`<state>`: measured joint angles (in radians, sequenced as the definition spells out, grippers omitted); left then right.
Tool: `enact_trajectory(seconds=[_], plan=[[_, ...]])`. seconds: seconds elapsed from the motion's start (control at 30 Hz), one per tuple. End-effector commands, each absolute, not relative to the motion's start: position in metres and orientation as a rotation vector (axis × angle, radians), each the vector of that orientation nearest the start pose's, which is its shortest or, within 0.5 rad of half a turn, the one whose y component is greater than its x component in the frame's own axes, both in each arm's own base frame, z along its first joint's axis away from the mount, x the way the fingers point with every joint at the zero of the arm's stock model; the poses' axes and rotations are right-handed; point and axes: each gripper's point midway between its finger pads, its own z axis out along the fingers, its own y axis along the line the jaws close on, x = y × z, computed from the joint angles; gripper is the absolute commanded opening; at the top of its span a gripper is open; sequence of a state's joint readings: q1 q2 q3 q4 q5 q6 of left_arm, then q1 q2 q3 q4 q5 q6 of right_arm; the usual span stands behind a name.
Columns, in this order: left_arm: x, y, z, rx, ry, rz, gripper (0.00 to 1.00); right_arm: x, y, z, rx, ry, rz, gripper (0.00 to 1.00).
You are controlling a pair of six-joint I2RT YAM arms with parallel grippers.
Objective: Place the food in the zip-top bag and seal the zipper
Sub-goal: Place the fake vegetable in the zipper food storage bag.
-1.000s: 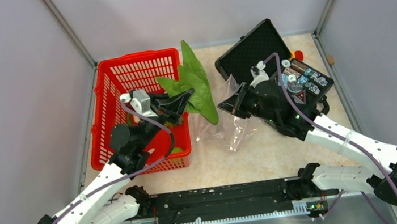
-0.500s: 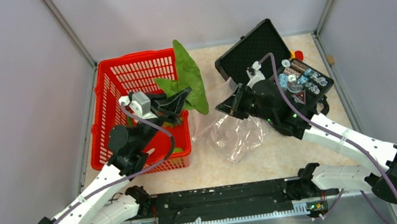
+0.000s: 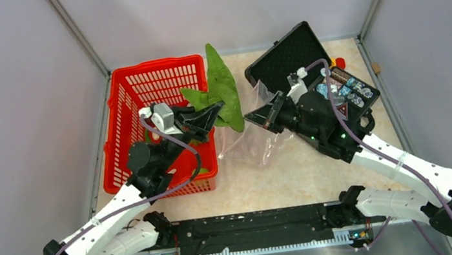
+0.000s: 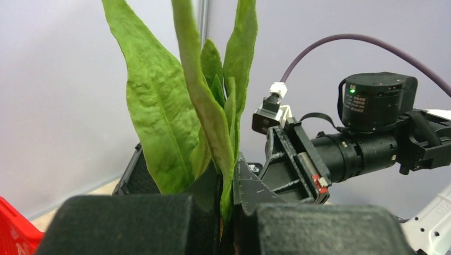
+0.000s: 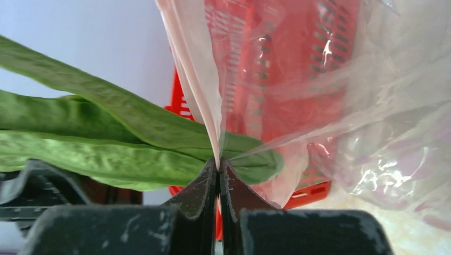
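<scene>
Left wrist view: the left gripper [image 4: 227, 183] is pressed together on the stalk end of the long green leaves [image 4: 159, 111], which stand straight out from its fingers. The right gripper [image 5: 218, 169] sits just to their right, closer to the bag [image 3: 255, 146], and pinches its pink strip [image 5: 194, 79], so the mouth hangs beside the leaf tips. The tips show through the plastic, though I cannot tell whether inside or behind; the red basket [image 3: 151, 66] lies under the left arm and the black case [image 3: 282, 52] stands beyond, neither likely in the way.
</scene>
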<state>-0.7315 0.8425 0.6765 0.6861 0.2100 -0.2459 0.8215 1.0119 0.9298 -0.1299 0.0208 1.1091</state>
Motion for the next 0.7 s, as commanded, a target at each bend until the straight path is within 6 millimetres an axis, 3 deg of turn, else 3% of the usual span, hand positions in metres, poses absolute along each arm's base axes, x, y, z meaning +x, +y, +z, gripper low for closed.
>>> enact_trajectory(seconds=[0.0, 0.13, 0.33, 0.43, 0.57, 0.67], plan=[[0.207, -0.243, 0.436, 0.415, 0.928, -0.935, 0.00, 0.226, 0.282, 0.362, 0.370, 1.804, 1.451, 0.00], [0.207, -0.248, 0.430, 0.415, 0.943, -0.932, 0.00, 0.223, 0.278, 0.362, 0.403, 1.818, 1.480, 0.00], [0.206, -0.273, 0.418, 0.424, 0.949, -0.912, 0.00, 0.216, 0.276, 0.372, 0.472, 1.753, 1.699, 0.00], [0.205, -0.279, 0.421, 0.372, 0.940, -0.929, 0.00, 0.219, 0.269, 0.370, 0.503, 1.751, 1.677, 0.00], [0.213, -0.293, 0.405, 0.352, 1.019, -0.898, 0.03, 0.218, 0.263, 0.372, 0.522, 1.725, 1.676, 0.00], [0.222, -0.284, 0.393, 0.288, 1.052, -0.844, 0.02, 0.214, 0.262, 0.377, 0.503, 1.717, 1.699, 0.00]])
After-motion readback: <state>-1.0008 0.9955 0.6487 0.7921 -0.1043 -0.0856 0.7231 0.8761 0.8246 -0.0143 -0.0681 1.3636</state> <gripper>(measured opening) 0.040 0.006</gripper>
